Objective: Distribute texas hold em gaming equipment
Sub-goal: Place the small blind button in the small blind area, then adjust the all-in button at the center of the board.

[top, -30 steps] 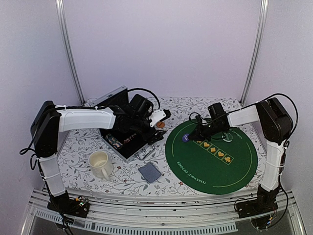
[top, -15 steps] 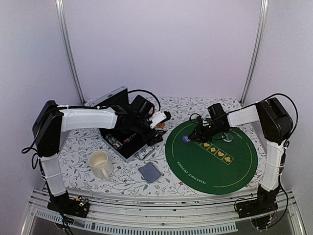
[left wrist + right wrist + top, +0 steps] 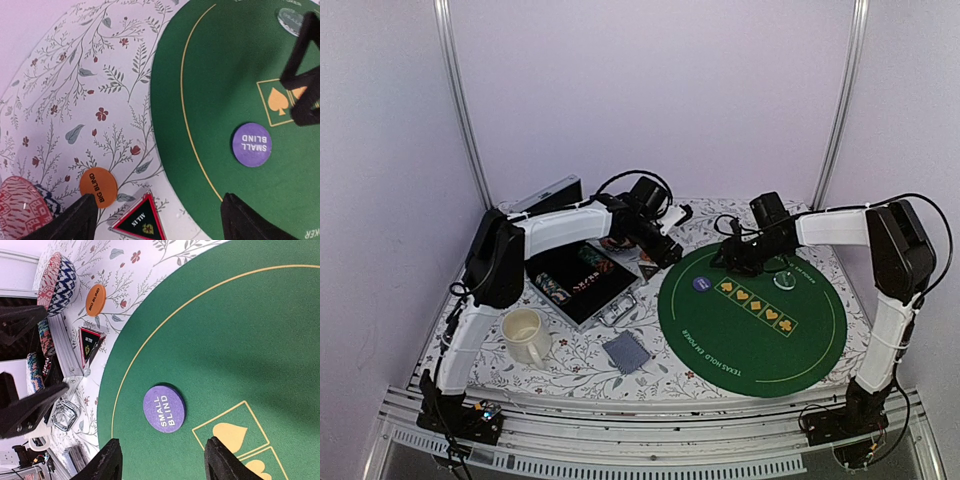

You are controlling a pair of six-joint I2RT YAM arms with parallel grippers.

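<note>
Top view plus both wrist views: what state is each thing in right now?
Case: open, chips inside.
Small blind disc: flat on green mat, label up.
Big blind disc: flat on cloth, off mat.
Triangle marker: flat on cloth.
Cards: stacked, face down.
Mug: upright.
Left gripper: open, holding nothing.
Right gripper: open, holding nothing.

small-blind disc (image 3: 164,408) on mat (image 3: 250,340) | big-blind disc (image 3: 98,186) off mat, beside triangle marker (image 3: 139,223)

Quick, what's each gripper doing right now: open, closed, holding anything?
Left gripper: open, holding nothing.
Right gripper: open, holding nothing; the purple disc lies free on the green mat.
</note>
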